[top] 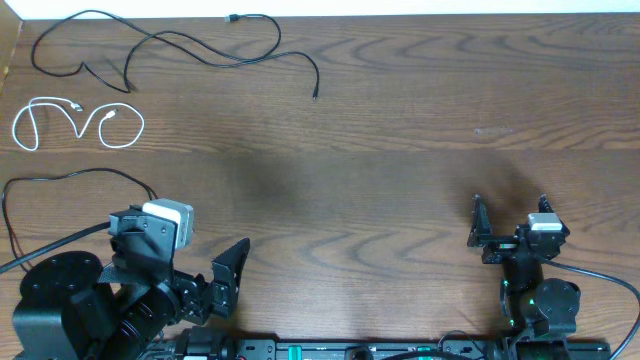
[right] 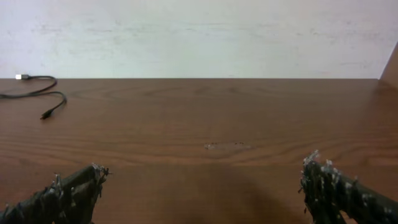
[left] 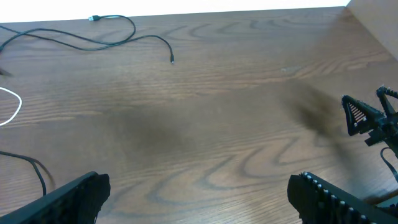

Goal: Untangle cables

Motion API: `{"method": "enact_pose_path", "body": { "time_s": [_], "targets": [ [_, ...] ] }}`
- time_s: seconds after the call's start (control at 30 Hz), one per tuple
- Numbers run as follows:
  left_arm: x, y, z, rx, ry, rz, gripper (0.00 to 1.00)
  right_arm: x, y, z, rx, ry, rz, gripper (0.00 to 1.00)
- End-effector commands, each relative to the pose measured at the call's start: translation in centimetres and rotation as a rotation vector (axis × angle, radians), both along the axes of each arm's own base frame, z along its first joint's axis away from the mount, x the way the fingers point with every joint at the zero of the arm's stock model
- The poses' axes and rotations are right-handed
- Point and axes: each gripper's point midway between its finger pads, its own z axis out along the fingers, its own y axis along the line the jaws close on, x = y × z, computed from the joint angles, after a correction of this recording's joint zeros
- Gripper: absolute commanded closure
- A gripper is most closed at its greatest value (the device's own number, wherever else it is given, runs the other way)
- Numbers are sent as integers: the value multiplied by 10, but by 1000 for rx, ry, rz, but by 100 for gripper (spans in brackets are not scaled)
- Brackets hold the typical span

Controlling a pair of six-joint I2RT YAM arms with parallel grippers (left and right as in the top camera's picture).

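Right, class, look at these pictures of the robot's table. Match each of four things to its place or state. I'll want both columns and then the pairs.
Things:
1. black cable
2. white cable
3. left tool
4. right tool

Places or states:
A. open, at the near right of the table
B. lying in loops by the left edge
C. open, at the near left
D. strung out along the far edge

Pairs: 1-D, 2-B, 3-C, 4-A
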Motion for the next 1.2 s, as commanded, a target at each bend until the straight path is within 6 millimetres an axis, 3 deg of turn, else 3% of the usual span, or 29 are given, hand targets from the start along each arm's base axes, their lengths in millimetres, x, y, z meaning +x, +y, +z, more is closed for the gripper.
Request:
{"method": "enact_pose_path", "body": {
  "time_s": [0.0, 0.67, 0.9, 1.17],
  "targets": [
    [-1, 1, -1, -1, 2, 7, 3, 0, -1, -1, -12, -2, -2, 1],
    [-1, 1, -2, -1, 8, 7, 3, 0, -1, -1, -12, -2, -2, 1],
    [-16, 1, -17, 4, 88, 3, 3, 0, -1, -1, -12, -2, -2, 1],
    [-11, -6, -50, 7, 44, -44, 3, 0, -1, -1, -12, -2, -2, 1]
  ]
}}
